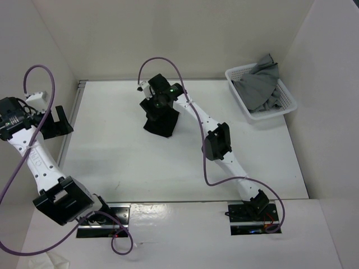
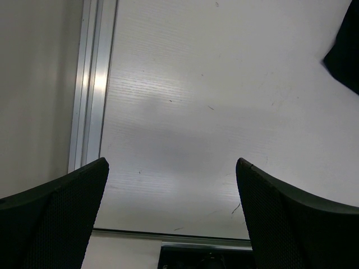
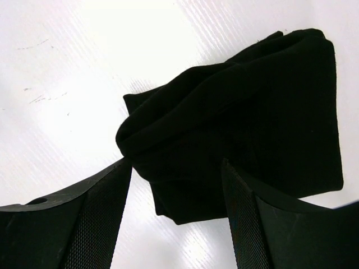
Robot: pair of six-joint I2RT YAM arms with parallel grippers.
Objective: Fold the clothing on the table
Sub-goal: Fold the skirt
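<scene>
White matte table (image 1: 129,162) — soft black clothing (image 3: 252,129) bunched below right gripper (image 3: 176,224) fingers.

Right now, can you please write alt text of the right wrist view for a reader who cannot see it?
A bunched black garment lies on a white table, seen from just above. The right gripper hangs over it with its two dark fingers open, their tips at the near edge of the cloth, which shows between them.

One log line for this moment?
left gripper: open, empty, near table left rail | right gripper: open, over clothing | clothing: bunched | basket: grey garments
</scene>
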